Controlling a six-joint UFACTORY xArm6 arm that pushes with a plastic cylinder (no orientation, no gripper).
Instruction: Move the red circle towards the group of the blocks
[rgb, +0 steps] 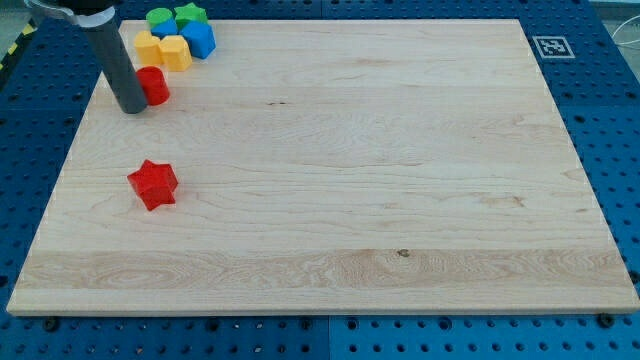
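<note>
Pale wooden board (330, 170), rectangular, smooth, with fine lengthwise grain and one small dark knot low of centre; it lies on a blue perforated metal surface (610, 130), and a black-and-white square marker (551, 46) sits at its top right corner. Dark cylindrical rod, matte, entering from the view's top left; my tip (132, 108) rests on the board, touching the left side of the red circle (153, 86). There is no gripper on this arm, so nothing opens, closes or clamps. The red circle, a short solid cylinder of glossy plastic, stands near the board's top left, just below and left of the group and apart from it. Group at the top edge, tightly packed: green circle (159, 19), green star (189, 14), two blue blocks, the larger with angled faces, two yellow blocks (147, 46) (175, 53), their exact shapes hard to make out. Red star (153, 184), chunky and glossy, lies alone lower on the left side, well apart from the rest.
</note>
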